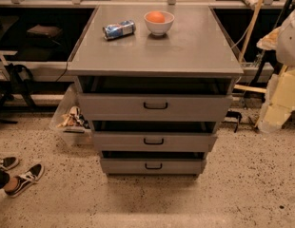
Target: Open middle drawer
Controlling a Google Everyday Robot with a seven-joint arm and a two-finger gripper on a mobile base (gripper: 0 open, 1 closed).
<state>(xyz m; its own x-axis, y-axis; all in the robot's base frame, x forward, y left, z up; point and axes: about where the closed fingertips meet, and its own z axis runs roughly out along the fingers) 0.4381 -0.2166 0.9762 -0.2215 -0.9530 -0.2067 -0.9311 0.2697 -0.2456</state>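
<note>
In the camera view, below the front edge of the grey metal cabinet top (pixel 185 56), three grey drawer fronts are stacked. The middle drawer (pixel 185 142), a wide shallow grey metal drawer with a flat front, is set between the larger-fronted top drawer (pixel 195 107) and the smallest-fronted bottom drawer (pixel 181 166). It appears pushed in. Its small black loop handle (pixel 153 141) is fixed at the centre of the front.

The gripper is open.

The step is judged not yet begun. The handle should be approached level and square to the front, hooked or pinched at its centre, and drawn straight outward. A skewed pull could bind the drawer. The top drawer's handle just above must not be taken by mistake.

Near the back edge of the top, a crushed blue can (pixel 119 30) and a white bowl holding an orange fruit (pixel 159 23) are best left unshaken.
</note>
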